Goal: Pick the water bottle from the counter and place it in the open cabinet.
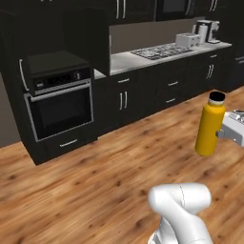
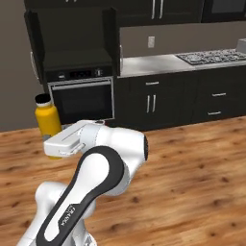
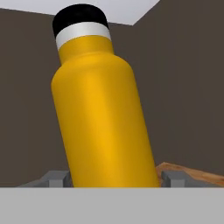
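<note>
Open floor [image 1: 95, 186] before the cabinet [image 1: 52, 62]

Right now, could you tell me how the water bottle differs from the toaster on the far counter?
The water bottle is yellow-orange with a black cap; the toaster is pale. The water bottle is a tall cylinder, standing nearly upright; the toaster is low and boxy. The water bottle hangs in the gripper above the wooden floor; the toaster rests on the counter beside the cooktop.
</note>
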Controlling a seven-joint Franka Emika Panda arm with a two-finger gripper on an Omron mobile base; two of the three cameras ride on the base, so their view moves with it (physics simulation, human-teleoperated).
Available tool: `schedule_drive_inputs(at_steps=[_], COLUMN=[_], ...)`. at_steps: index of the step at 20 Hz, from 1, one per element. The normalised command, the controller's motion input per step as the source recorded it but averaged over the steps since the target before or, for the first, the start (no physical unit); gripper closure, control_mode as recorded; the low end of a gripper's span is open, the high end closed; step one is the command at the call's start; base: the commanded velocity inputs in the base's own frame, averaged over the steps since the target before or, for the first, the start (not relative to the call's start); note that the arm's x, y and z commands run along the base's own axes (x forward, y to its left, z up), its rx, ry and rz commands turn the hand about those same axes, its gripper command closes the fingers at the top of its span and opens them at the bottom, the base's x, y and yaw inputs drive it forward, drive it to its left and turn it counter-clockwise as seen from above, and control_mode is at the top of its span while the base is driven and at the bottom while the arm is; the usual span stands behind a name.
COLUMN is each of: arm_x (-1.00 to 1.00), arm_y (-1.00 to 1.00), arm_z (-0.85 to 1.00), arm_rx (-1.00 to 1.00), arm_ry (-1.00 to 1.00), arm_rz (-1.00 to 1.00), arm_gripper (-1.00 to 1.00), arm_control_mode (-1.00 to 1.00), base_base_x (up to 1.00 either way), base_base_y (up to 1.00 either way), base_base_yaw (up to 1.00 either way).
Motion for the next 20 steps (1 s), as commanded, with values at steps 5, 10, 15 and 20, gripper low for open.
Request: schedule_drive_inputs(at_steps=[5,10,15,20], arm_x=[0.0,0.0,0.0,0.0], arm_y=[0.0,0.0,0.0,0.0], arm_z=[0.0,0.0,0.0,0.0], arm_rx=[0.0,0.0,0.0,0.0], arm_ry=[0.0,0.0,0.0,0.0], arm_rz=[0.0,0.0,0.0,0.0], arm_gripper=[1.0,1.0,1.0,1.0], arm_control_mode=[1.0,1.0,1.0,1.0], base_base_x=[0.21,0.21,0.18,0.15], base_base_y=[-0.22,-0.26,-0.25,-0.15], base_base_yaw=[0.17,0.13,0.13,0.13])
